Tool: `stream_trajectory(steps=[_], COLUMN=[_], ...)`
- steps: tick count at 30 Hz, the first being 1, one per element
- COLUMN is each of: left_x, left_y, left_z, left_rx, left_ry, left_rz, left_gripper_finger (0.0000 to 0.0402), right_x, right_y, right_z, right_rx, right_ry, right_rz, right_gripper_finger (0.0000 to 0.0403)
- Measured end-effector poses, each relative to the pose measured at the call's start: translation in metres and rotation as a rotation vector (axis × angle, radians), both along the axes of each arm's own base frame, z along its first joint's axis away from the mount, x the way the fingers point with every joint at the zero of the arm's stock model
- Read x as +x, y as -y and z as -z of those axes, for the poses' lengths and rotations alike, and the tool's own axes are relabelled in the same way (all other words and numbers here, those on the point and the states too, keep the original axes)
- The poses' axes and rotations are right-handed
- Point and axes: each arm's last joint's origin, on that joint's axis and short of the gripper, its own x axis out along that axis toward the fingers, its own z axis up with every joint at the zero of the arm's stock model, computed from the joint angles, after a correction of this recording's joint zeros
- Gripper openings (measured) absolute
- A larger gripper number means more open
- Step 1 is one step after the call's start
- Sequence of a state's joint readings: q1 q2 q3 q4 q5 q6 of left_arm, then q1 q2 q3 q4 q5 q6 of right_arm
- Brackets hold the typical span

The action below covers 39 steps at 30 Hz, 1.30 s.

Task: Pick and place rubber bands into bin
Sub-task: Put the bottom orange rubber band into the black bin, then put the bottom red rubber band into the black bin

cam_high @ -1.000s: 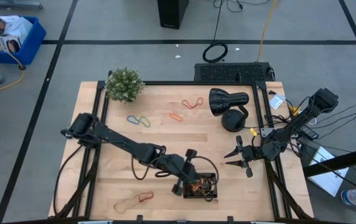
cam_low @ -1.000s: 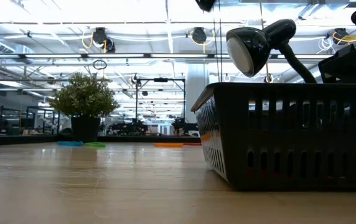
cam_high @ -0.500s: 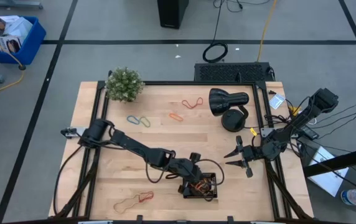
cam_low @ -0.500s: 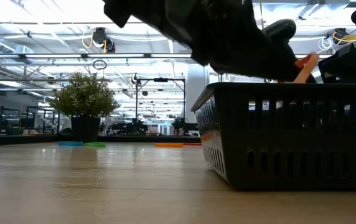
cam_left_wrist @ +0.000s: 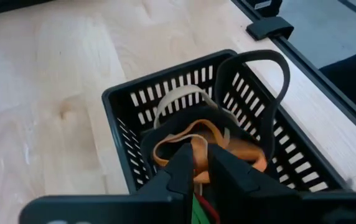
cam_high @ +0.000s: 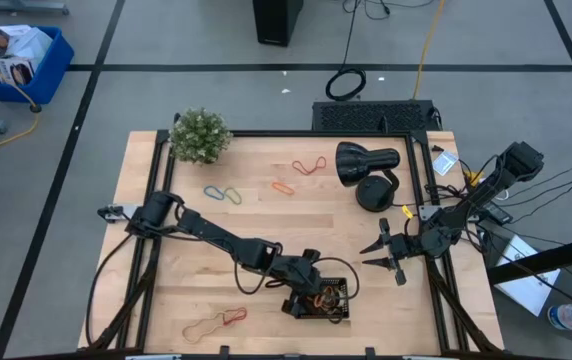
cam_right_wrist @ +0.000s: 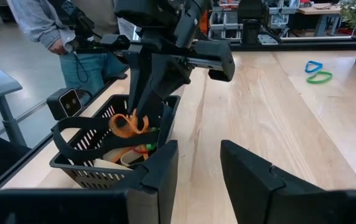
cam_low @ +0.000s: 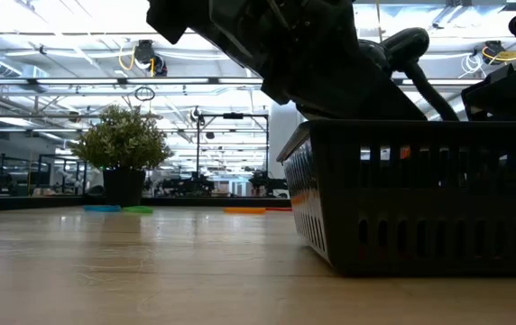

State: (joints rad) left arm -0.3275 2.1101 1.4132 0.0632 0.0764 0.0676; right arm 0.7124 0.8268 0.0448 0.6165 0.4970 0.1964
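Note:
The bin (cam_high: 324,299) is a small black slotted basket near the table's front edge; it also shows in the low view (cam_low: 420,194). My left gripper (cam_high: 301,293) reaches down into it, opening over an orange rubber band (cam_right_wrist: 128,124). In the bin (cam_left_wrist: 134,106) lie a tan band (cam_left_wrist: 178,96), a black loop (cam_left_wrist: 252,59) leaning on the far wall, and green and red bands. My right gripper (cam_high: 378,250) waits open at the table's right edge. More rubber bands lie loose on the table (cam_high: 223,193), (cam_high: 283,187), (cam_high: 310,165), (cam_high: 216,322). My left gripper is letting go of the orange rubber band (cam_left_wrist: 195,149) from between its two fingertips. The fingers slant down into the bin from the table's left side. The band lies crumpled and slack below the fingertips (cam_right_wrist: 142,102), inside the bin's walls and above the bands lying there.
A potted plant (cam_high: 199,135) stands at the far left corner, and a black lamp (cam_high: 366,165) lies at the far right. A person (cam_right_wrist: 53,25) stands beyond the table's edge. Bare wood lies across the middle of the table (cam_high: 266,225).
My left gripper has come down toward the near edge and into the bin, carrying the orange band. The band was above the rim half a second ago and now lies below it, inside the walls.

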Motion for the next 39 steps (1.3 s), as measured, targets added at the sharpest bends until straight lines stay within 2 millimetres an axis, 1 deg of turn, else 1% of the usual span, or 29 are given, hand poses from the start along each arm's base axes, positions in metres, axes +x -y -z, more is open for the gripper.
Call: stream_trajectory(steps=[8,13,20,23,26,28,30,34,39], left_x=[-0.001,-0.002,-0.003,-0.004,-0.004,-0.008,-0.012,-0.023,-0.049], left_y=[0.001,0.001,0.001,0.001,0.001,0.0,-0.002,-0.005,-0.007], left_z=[0.001,-0.004,-0.004,-0.003,-0.003,-0.005,-0.013,-0.04,-0.071], left_rx=[-0.02,-0.054,-0.044,-0.039,-0.03,-0.019,-0.011,-0.004,0.0], left_ry=[-0.018,-0.025,-0.034,-0.048,-0.049,-0.08,-0.086,-0.088,-0.179], left_rz=[0.024,0.041,0.03,0.031,0.037,0.037,0.041,0.046,0.038], left_gripper_finger=[0.0079,0.0106,0.0145,0.0171,0.0207,0.0231,0.025,0.0277,0.0294], right_x=[0.0,0.0,0.0,0.0,0.0,0.0,0.0,0.0,0.0], right_y=[0.0,0.0,0.0,0.0,0.0,0.0,0.0,0.0,0.0], right_z=[0.0,0.0,0.0,0.0,0.0,0.0,0.0,0.0,0.0], right_rx=[0.0,0.0,0.0,0.0,0.0,0.0,0.001,0.0,0.0], right_ry=[0.0,0.0,0.0,0.0,0.0,0.0,0.0,0.0,0.0], right_rz=[0.0,0.0,0.0,0.0,0.0,0.0,0.0,0.0,0.0], right_gripper_finger=[0.0116,0.0116,0.0116,0.0116,0.0116,0.0116,0.0116,0.0116,0.0116])
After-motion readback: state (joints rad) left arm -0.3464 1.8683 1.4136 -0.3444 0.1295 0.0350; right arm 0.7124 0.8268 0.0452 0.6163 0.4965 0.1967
